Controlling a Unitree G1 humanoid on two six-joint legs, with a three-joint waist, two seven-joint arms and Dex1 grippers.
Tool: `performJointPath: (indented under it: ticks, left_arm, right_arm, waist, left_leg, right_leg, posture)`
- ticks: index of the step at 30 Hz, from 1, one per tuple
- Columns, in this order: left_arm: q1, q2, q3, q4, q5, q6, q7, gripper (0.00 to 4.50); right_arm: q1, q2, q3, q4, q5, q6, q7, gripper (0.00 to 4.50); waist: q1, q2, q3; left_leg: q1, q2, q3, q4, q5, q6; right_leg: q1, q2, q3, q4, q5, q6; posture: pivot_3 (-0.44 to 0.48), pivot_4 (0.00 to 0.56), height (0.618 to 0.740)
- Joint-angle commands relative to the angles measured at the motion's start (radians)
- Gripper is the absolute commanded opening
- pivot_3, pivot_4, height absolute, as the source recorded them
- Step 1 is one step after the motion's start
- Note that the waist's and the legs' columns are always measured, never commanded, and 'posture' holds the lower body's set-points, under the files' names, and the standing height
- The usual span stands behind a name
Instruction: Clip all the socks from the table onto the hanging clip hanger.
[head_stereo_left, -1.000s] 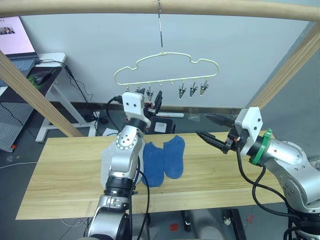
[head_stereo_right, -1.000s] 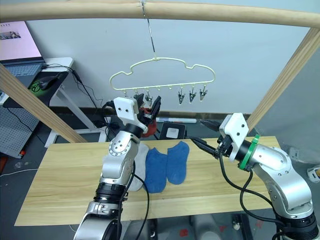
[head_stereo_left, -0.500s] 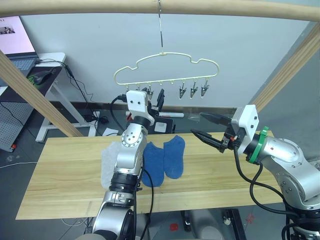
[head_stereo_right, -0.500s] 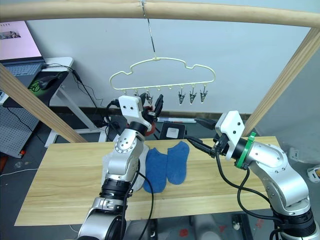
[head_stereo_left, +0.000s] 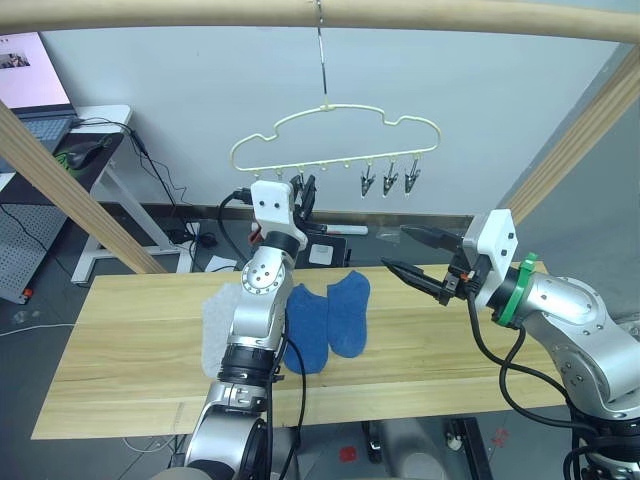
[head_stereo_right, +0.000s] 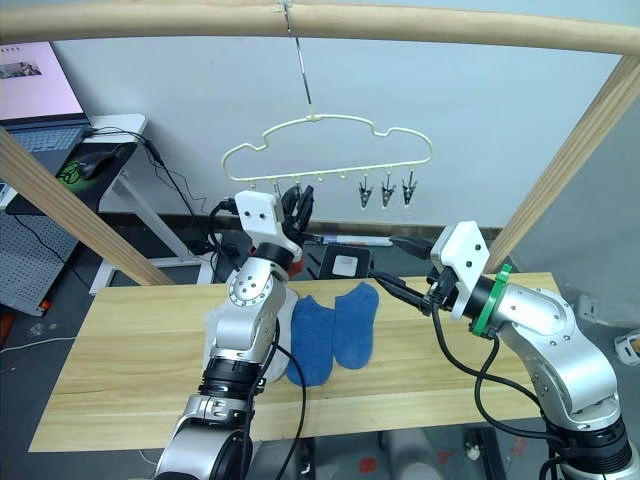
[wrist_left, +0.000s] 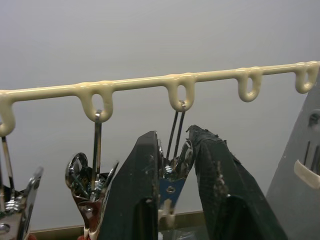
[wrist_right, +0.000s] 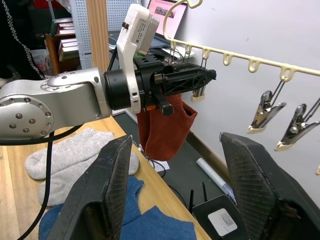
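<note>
The cream clip hanger (head_stereo_left: 330, 125) hangs by its hook from the top beam. My left gripper (head_stereo_left: 303, 190) is raised to its left clips and is shut on one silvery clip (wrist_left: 172, 170), a finger (wrist_left: 135, 200) on each side. A rust red sock (wrist_right: 167, 125) hangs just below that gripper; which clip holds it I cannot tell. Two blue socks (head_stereo_left: 308, 325) (head_stereo_left: 348, 312) and two light grey socks (head_stereo_left: 218, 325) lie on the table (head_stereo_left: 130, 340). My right gripper (head_stereo_left: 395, 250) hovers open and empty above the table, right of the blue socks.
Three free clips (head_stereo_left: 388, 178) hang at the hanger's right end. Slanted wooden posts (head_stereo_left: 80, 190) (head_stereo_left: 580, 140) flank the table under the round beam (head_stereo_left: 200, 12). A laptop (head_stereo_left: 30, 75) sits on a side desk at the far left. A black box (head_stereo_left: 320, 252) lies behind the table.
My left gripper stayed at the hanger and its fingers closed on a clip. The right gripper shifted slightly left, then held still, open.
</note>
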Motion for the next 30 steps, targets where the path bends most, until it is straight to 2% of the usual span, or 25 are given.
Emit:
performJointPath:
  ticks: [1,8,14,17,20,25,30]
  left_arm:
    - [-0.003,0.000,-0.006,-0.049,0.015,-0.011,0.006,0.53]
    - [0.031,0.007,-0.022,-0.096,0.032,0.013,0.001,0.45]
    - [0.057,0.018,-0.025,-0.171,0.016,0.072,-0.022,0.38]
    - [0.062,0.028,-0.022,-0.215,-0.013,0.124,-0.053,0.38]
    - [0.063,0.041,-0.019,-0.256,-0.043,0.173,-0.088,0.38]
    - [0.058,0.072,0.002,-0.307,-0.087,0.243,-0.126,0.38]
    - [0.065,0.101,0.020,-0.341,-0.125,0.291,-0.148,0.35]
  right_arm:
    - [-0.004,-0.005,-0.009,-0.016,0.004,-0.017,-0.001,2.93]
    - [-0.003,-0.003,0.004,-0.010,-0.012,-0.020,-0.008,2.93]
    - [0.014,0.001,0.064,0.036,-0.103,0.003,-0.064,2.93]
    - [0.026,0.026,0.121,0.072,-0.150,0.021,-0.102,3.53]
    - [0.022,0.072,0.184,0.106,-0.200,0.039,-0.147,4.48]
    - [-0.032,0.211,0.281,0.301,-0.324,0.016,-0.267,4.50]
    - [-0.100,0.357,0.290,0.547,-0.417,-0.070,-0.379,4.50]
  waist:
    - [0.000,0.000,0.000]
    - [0.000,0.000,0.000]
    - [0.001,0.000,0.000]
    - [0.001,0.000,0.000]
    - [0.001,0.000,0.001]
    - [-0.001,0.002,0.002]
    - [0.002,0.003,0.003]
  left_leg:
    - [0.000,0.000,0.000,0.000,0.000,0.000]
    - [0.000,0.000,0.000,-0.001,0.000,0.000]
    - [0.000,0.000,0.000,-0.001,0.000,0.000]
    - [0.000,0.000,0.000,-0.001,0.000,0.000]
    - [0.000,0.000,0.000,-0.002,0.000,0.000]
    - [0.001,0.001,0.000,-0.004,0.000,0.000]
    - [0.001,0.001,0.000,-0.008,0.000,0.000]
  right_leg:
    - [0.000,0.000,0.000,0.000,0.000,0.000]
    - [0.000,0.000,0.000,-0.001,0.000,0.000]
    - [0.000,0.000,0.000,-0.001,0.000,0.000]
    - [0.000,0.000,0.000,-0.001,0.000,0.000]
    - [0.000,0.000,0.000,-0.002,0.000,0.000]
    - [-0.001,0.000,0.000,-0.002,0.000,0.000]
    - [-0.001,0.000,0.000,-0.004,0.000,0.000]
  posture:
    - [-0.191,0.245,0.740]
    - [-0.184,0.244,0.740]
    - [-0.172,0.248,0.740]
    - [-0.166,0.253,0.740]
    - [-0.159,0.261,0.740]
    - [-0.147,0.264,0.740]
    - [-0.128,0.268,0.740]
